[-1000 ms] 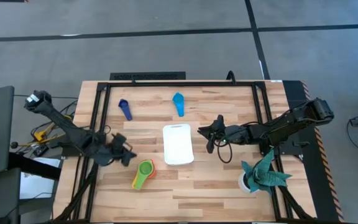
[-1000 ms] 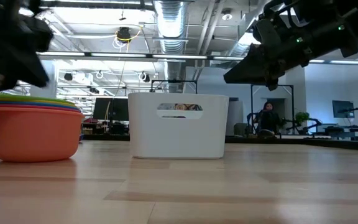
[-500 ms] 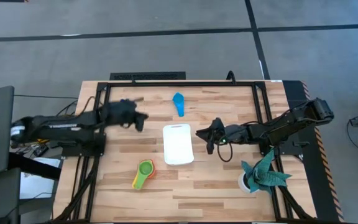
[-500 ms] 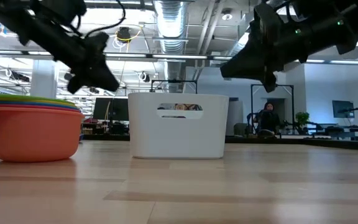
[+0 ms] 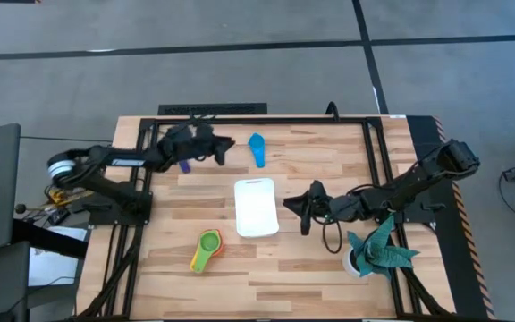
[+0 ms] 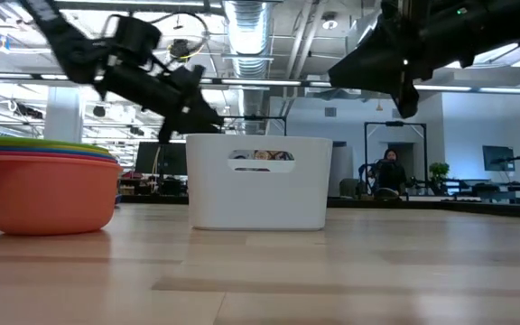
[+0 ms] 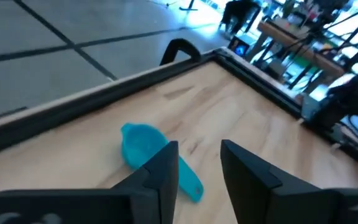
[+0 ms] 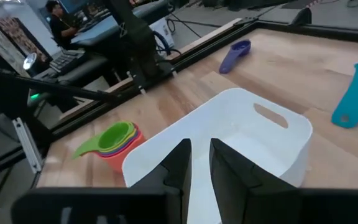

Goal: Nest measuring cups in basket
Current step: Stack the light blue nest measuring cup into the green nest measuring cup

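The white basket [image 5: 256, 207] stands mid-table. A nested stack of measuring cups [image 5: 206, 250], green on top and orange at the bottom [image 6: 48, 190], rests on its base near the front left. A light blue cup [image 5: 257, 149] lies at the far middle. A dark blue cup [image 5: 183, 164] lies left of it, partly under my left arm. My left gripper [image 7: 197, 152] hovers open just left of the light blue cup [image 7: 148, 152] and touches nothing. My right gripper [image 5: 299, 207] hangs right of the basket [image 8: 229, 134], with a narrow gap between its fingers and nothing in it.
A teal folded-paper plant [image 5: 378, 250] stands at the near right corner, close beside my right arm. A dark frame rail [image 5: 240, 121] runs along the table's far edge and sides. Bare wood lies between the basket and the stack.
My left gripper has swung from beside the cup stack toward the table's far edge and rightward, over the dark blue cup, to just left of the light blue cup. My right gripper has drifted a little toward the near edge. The cups and the basket have not moved.
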Tool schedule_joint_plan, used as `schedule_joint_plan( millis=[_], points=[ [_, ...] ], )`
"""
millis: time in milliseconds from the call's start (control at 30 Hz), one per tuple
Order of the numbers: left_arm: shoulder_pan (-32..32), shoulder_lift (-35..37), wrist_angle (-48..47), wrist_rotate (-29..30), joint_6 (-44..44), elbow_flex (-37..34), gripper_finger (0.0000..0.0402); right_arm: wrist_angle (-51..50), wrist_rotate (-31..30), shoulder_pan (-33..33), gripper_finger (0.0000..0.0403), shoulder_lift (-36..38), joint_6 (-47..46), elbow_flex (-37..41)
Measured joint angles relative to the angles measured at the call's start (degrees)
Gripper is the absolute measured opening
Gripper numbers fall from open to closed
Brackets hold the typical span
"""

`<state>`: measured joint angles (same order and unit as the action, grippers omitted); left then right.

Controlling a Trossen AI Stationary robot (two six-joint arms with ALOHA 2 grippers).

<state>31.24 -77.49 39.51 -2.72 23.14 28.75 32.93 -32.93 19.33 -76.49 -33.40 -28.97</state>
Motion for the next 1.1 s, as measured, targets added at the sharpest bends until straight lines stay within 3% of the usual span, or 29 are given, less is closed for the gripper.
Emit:
schedule_joint_plan(
  millis=[167, 433, 733, 933, 1100],
  points=[
    [0.4, -10.5, -9.3, 2.0, -1.5, 11.2, 0.0105, -0.2, 0.0, 0.2, 0.0071, 0.0, -3.3, 0.0],
    [0.4, -23.7, -22.3, 10.0, -3.5, 26.0, 0.0104, -4.7, -0.2, 0.2, 0.0047, 0.0, -12.0, 0.0],
    [0.4, -29.6, -24.4, 12.5, -5.1, 31.4, 0.0104, -6.3, -2.9, 1.8, 0.0022, 0.0, -13.8, 0.0],
    [1.5, -33.3, -28.0, 6.7, -5.3, 34.9, 0.0104, -7.0, -3.1, 2.1, 0.0027, 0.0, -14.8, 0.0],
    [1.6, -35.7, -28.8, 6.3, -6.0, 36.7, 0.0104, -7.0, -3.1, 2.0, 0.0031, 0.0, -15.2, 0.0]
  ],
)
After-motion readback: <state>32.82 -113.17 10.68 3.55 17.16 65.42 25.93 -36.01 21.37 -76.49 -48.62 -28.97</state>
